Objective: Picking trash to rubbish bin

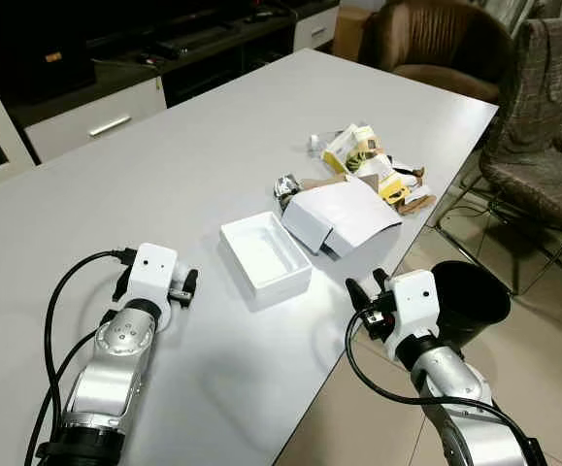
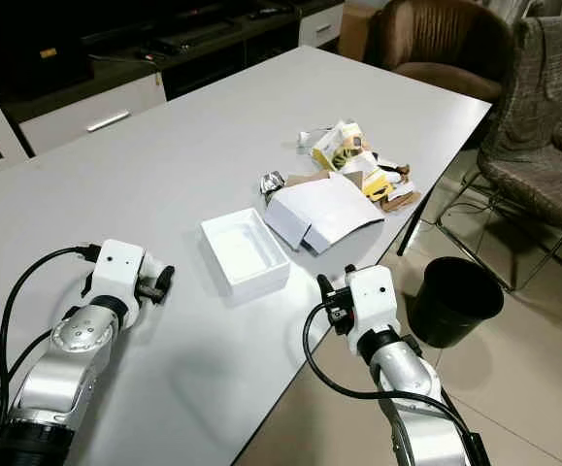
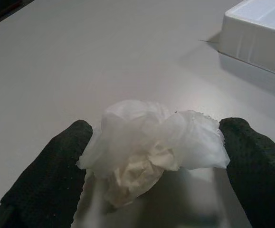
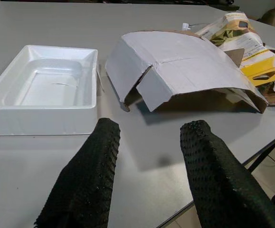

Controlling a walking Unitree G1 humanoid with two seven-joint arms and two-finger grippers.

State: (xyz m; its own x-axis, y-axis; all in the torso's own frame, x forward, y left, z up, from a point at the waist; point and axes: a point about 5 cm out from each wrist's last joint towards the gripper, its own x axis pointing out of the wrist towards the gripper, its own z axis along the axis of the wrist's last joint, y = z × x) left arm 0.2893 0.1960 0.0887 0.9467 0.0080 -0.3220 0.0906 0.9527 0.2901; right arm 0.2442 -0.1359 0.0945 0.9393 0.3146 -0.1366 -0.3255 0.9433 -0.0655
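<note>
Left gripper: open around crumpled tissue, low over desk | Right gripper: released, empty, at desk edge facing tray | Bin: on floor, right of desk | Progress: early; tissue unbinned, tray, carton, wrappers remain.

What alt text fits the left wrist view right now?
A crumpled white tissue sits between the left tool's two black fingers over a grey table. A white tray's corner is beyond it.
</note>
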